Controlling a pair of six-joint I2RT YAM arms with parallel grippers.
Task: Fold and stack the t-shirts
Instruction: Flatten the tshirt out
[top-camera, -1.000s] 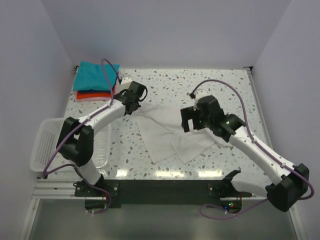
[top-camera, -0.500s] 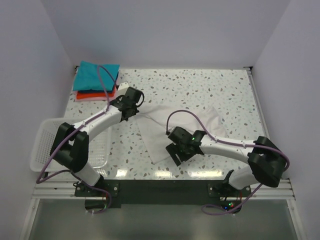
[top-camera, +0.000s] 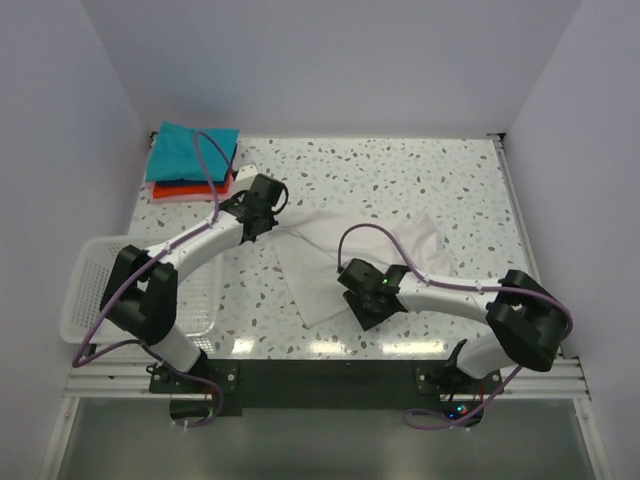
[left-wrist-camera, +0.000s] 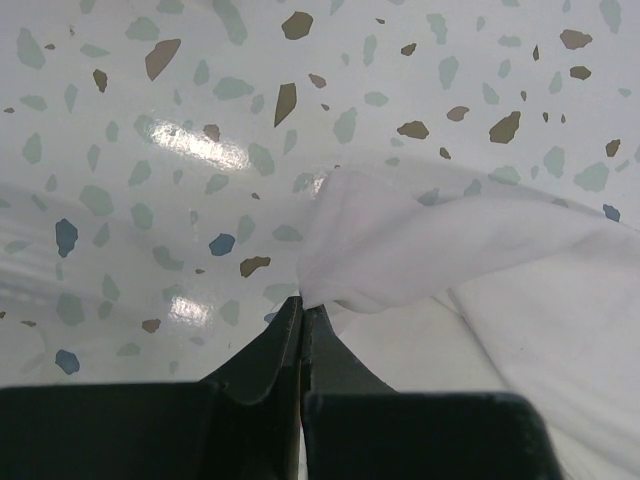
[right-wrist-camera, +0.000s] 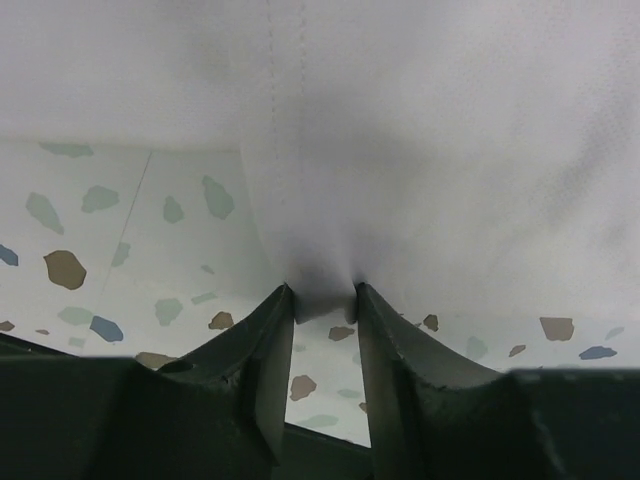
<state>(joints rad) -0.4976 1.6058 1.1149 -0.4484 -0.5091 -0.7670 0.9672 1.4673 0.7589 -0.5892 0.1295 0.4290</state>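
1. The white t-shirt (top-camera: 312, 268) lies loosely spread on the speckled table (top-camera: 420, 170). Its long run goes left to right across the middle, and one flap points toward the near edge.
2. At the far left corner, the teal t-shirt (top-camera: 190, 150) sits folded on top of the red-orange t-shirt (top-camera: 185, 190). The white mesh basket (top-camera: 95, 290) stands at the near left.
3. A second ago the right arm was raised over the shirt's right half with its fingers spread wide. It now reaches low and leftward, with the right gripper (top-camera: 360, 300) at the shirt's near edge and its fingers much narrower.
4. The shirt's right side, bunched into a second flap a second ago, still lies where it was, with that flap now under the right gripper. The left arm and the folded pair have barely shifted.
5. In the left wrist view, the left gripper (left-wrist-camera: 301, 305) has its fingers pressed together on a corner of the white t-shirt (left-wrist-camera: 450, 260). The cloth lifts off the table (left-wrist-camera: 150, 150) and fans away to the right.
6. In the right wrist view, the right gripper (right-wrist-camera: 320, 300) pinches a pucker at the shirt's hem. The white t-shirt (right-wrist-camera: 400, 150) spreads ahead of the fingertips, with bare table (right-wrist-camera: 150, 230) on either side below.
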